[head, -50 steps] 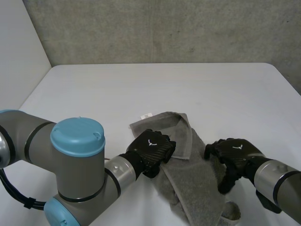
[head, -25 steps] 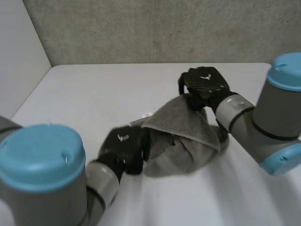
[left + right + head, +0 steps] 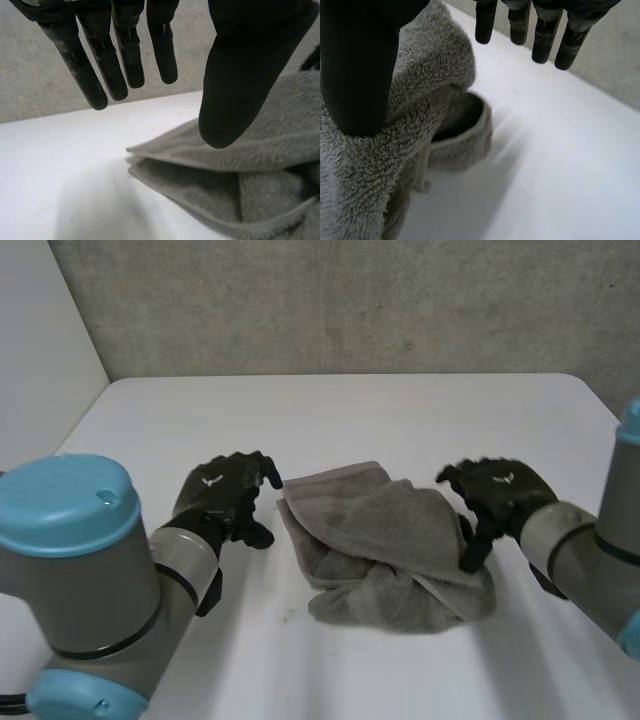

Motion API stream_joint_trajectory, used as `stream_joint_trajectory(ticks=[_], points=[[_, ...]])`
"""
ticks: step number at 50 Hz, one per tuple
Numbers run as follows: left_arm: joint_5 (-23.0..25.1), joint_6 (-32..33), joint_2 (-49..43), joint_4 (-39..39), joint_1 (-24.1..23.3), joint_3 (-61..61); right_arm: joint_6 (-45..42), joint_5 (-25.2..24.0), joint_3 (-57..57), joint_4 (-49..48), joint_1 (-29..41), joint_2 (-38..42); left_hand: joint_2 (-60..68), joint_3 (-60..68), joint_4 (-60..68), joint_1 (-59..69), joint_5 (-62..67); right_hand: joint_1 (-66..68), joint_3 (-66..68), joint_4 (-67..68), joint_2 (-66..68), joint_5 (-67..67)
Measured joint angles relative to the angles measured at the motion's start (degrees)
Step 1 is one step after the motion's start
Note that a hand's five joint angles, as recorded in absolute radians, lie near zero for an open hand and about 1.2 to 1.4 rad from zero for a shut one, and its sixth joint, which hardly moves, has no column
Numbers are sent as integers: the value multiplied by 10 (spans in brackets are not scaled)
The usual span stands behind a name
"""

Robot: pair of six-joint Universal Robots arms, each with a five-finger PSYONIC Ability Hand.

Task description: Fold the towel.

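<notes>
A grey towel (image 3: 385,545) lies in a loose, rumpled fold on the white table (image 3: 350,415). My left hand (image 3: 225,495) hovers just beside the towel's left edge, open with fingers half-curled, holding nothing. In the left wrist view the layered towel edge (image 3: 250,170) lies below the thumb (image 3: 240,75), apart from it. My right hand (image 3: 495,495) is at the towel's right side, open, its thumb down by the cloth. In the right wrist view the thumb (image 3: 360,65) stands against the fluffy towel (image 3: 440,80), while the straight fingers (image 3: 535,30) hang over bare table.
A grey wall (image 3: 350,300) runs behind the table's far edge. A paler wall (image 3: 40,350) stands at the far left. The table's right corner (image 3: 590,390) lies beyond my right arm.
The right hand swung part of the towel up and over, then let go. The left hand came off the cloth to its left side. The towel went from a long strip to a rumpled fold.
</notes>
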Motion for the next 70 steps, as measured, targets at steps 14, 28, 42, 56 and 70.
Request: stream_joint_trajectory(ticks=[14,28,42,56,70], points=[[109,73,-98,63,-4,-13,21,-38,135,-53,-66,-23,-84,-84,-85,-83,-86,-8,-1,2,0,0],[161,156,-185,200,-5,67,19,-64,152,-57,-93,-38,-86,-86,-86,-86,-88,-15,-6,-4,-4,0],[240,155,-242,143,-8,116,19,-67,151,-58,-94,-37,-84,-84,-84,-84,-85,-15,-6,-4,-4,0],[233,156,-255,130,-13,140,17,-68,150,-60,-106,-37,305,304,304,299,299,-15,-6,-4,-4,0],[187,165,-224,72,-17,186,18,-63,129,-58,-125,-61,361,360,361,342,350,-15,-6,-4,-4,0]])
